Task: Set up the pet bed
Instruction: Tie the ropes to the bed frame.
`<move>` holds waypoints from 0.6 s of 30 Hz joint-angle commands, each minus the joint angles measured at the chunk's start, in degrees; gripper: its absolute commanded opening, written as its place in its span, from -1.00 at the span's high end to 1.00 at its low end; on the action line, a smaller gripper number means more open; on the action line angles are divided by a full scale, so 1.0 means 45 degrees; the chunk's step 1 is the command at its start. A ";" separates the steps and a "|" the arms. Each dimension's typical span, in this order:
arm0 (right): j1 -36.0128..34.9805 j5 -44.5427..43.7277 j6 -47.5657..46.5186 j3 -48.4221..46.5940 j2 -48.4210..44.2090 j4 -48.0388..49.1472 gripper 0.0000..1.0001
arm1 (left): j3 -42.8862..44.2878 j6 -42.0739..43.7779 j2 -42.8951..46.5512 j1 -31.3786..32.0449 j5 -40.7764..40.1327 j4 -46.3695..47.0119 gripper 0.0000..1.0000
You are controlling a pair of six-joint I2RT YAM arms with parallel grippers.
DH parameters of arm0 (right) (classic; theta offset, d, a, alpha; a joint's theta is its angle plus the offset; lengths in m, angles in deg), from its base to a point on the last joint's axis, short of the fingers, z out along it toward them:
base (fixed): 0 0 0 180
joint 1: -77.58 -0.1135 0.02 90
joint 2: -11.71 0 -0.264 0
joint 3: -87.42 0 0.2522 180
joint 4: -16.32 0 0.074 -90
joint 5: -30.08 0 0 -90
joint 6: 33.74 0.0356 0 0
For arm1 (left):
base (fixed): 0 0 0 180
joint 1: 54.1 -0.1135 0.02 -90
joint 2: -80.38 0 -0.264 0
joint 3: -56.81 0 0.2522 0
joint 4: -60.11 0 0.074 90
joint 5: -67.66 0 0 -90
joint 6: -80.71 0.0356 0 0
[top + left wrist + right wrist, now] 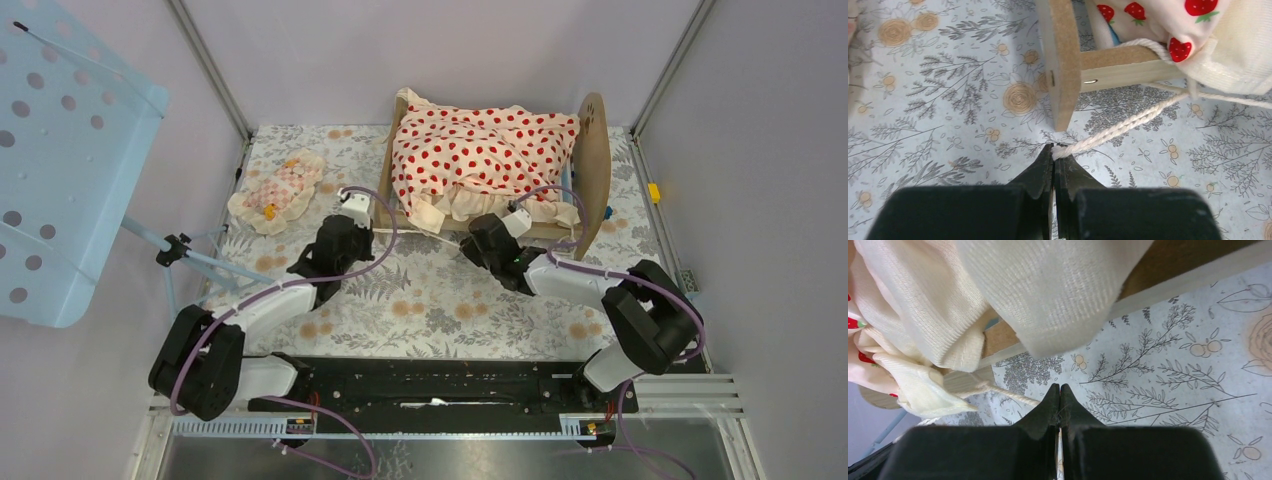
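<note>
The light-wood pet bed point(592, 150) stands at the back middle of the table, headboard to the right. A red-dotted cream blanket point(480, 150) lies bunched on it and hides almost all of the mattress. My left gripper point(1053, 146) is just in front of the footboard point(1063, 60), shut on the end of a white cord point(1118, 129) that runs up to the blanket point(1198, 30). My right gripper point(1060, 386) is shut by the bed's near side rail point(1168, 287), under the hanging blanket hem point(1048, 290). The cord point(1008, 396) reaches its left finger and disappears behind it.
A small pink checked pillow point(277, 190) lies on the floral cloth point(450, 300) left of the bed. A blue perforated panel point(60, 150) on a stand leans over the left side. Enclosure walls and posts close in the back and both sides.
</note>
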 commanded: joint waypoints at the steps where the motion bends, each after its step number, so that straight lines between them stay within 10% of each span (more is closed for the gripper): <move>1: 0.0110 -0.1326 -0.0471 0.0430 -0.0631 -0.0252 1.00 | 0.0418 -0.0183 0.0873 -0.0257 -0.1094 -0.0230 1.00; 18: 0.0108 -0.1851 -0.3744 0.1432 -0.0687 0.1351 1.00 | 0.1049 -0.1203 0.2124 -0.2638 -0.2237 -0.2170 1.00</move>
